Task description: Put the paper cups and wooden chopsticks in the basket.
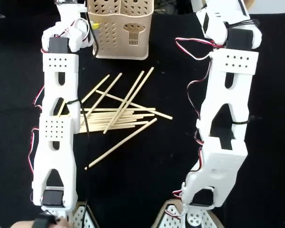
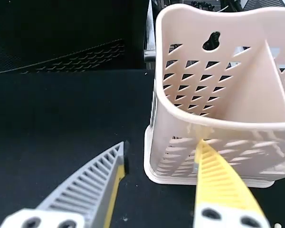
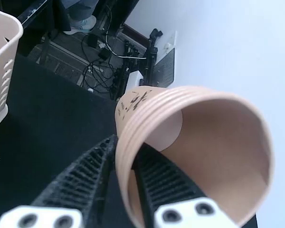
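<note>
Several wooden chopsticks (image 1: 118, 113) lie in a loose pile on the black table, in front of the beige perforated basket (image 1: 121, 28). My left gripper (image 2: 160, 146) is open beside the basket (image 2: 218, 114), high at its outer wall, with the yellow fingertip (image 2: 202, 148) against the wall and nothing held. My right gripper (image 3: 125, 148) is shut on the rim of a stack of nested paper cups (image 3: 194, 147), one finger outside and one inside. The stack is held up off the table, tilted, at the far right of the table, and its edge (image 1: 250, 3) peeks out there.
The basket has an inner divider (image 2: 256, 80) that splits it into compartments. Both white arms stretch along the table, the left one (image 1: 57, 128) partly over the chopstick ends. Cables and a stand (image 3: 114, 61) lie beyond the table's far edge.
</note>
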Available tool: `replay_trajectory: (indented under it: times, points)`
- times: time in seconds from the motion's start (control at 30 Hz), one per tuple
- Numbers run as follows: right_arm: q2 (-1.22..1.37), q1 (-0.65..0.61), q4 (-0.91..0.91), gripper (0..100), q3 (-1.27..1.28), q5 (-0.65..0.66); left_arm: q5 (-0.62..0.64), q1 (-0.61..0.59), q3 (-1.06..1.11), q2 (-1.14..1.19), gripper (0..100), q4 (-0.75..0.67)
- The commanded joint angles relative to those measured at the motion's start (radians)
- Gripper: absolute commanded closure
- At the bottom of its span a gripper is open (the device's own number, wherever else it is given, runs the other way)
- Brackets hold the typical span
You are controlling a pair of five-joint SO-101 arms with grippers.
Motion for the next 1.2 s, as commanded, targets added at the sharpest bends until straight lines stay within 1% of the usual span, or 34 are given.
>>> replay_trajectory:
  times: [0.0, 0.13, 0.2, 0.27, 0.37, 0.47, 0.57, 0.7, 0.77, 0.9, 1.07, 1.17]
  points:
    - [-0.036, 0.012, -0.006, 98.6, -0.051, -0.011, -0.002, -0.013, -0.012, -0.049, 76, -0.014]
    - [-0.036, 0.012, -0.008, 98.6, -0.051, -0.011, 0.006, -0.028, -0.082, -0.103, 76, 0.048]
    - [-0.036, 0.012, -0.008, 98.6, -0.051, -0.011, 0.06, -0.042, -0.084, -0.13, 76, 0.046]
    - [-0.036, 0.012, -0.008, 98.6, -0.051, -0.011, 0.117, -0.061, -0.082, -0.153, 76, -0.017]
    - [-0.036, 0.011, -0.008, 98.6, -0.051, -0.011, 0.212, -0.076, -0.071, -0.15, 76, -0.149]
    - [-0.036, 0.011, -0.008, 98.6, -0.051, -0.011, 0.255, -0.067, -0.073, -0.118, 76, -0.25]
    - [-0.036, 0.011, -0.008, 98.6, -0.051, -0.011, 0.255, -0.05, -0.073, -0.094, 76, -0.313]
    - [-0.036, 0.011, -0.006, 98.6, -0.051, -0.011, 0.252, -0.036, -0.073, -0.063, 76, -0.347]
    - [-0.036, 0.011, -0.006, 98.6, -0.051, -0.011, 0.224, -0.03, -0.071, -0.038, 76, -0.359]
    - [-0.036, 0.011, 0.0, 98.6, -0.051, -0.011, 0.164, -0.001, -0.071, 0.02, 76, -0.353]
    - [-0.036, 0.011, 0.002, 98.6, -0.051, -0.011, 0.163, -0.002, -0.071, 0.074, 76, -0.35]
    - [-0.036, 0.008, 0.002, 98.6, -0.051, -0.011, 0.157, -0.002, -0.077, 0.094, 76, -0.296]
